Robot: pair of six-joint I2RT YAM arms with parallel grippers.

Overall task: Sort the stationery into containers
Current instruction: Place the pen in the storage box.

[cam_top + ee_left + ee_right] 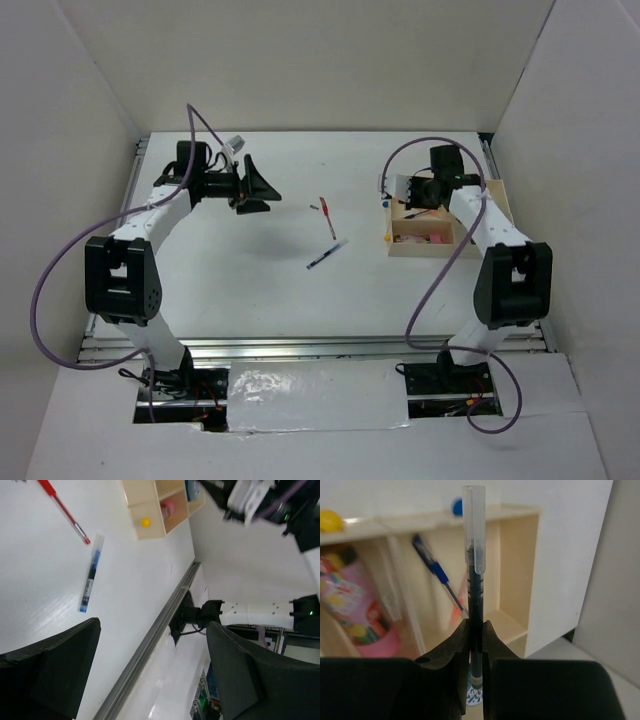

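A white tabletop (250, 300) fills the middle of the top view. Plain pale wall panels (320, 60) box it in at the left, top and right of the frame. A metal rail (320, 347) runs along its lower edge. Below the rail, a shiny white sheet (310, 395) catches soft glare.

Left arm (150, 212): white tubular links, black joint housings, one big boxy black joint block (122, 280) low down; right arm (487, 226) same build, matching block (512, 285); left purple cable (40, 300) loops wide from base to wrist; right purple cable (428, 295) does the same; left base (165, 382) and right base (450, 372) black, bits of red and yellow wiring beside them; left jaws matte black, broad, wedge-shaped; right jaws black, tapering to thin tips, small round hole in one face; left wrist view shows small dark screws (274, 605) on the right arm's white link and a green light (287, 516) on black housing.
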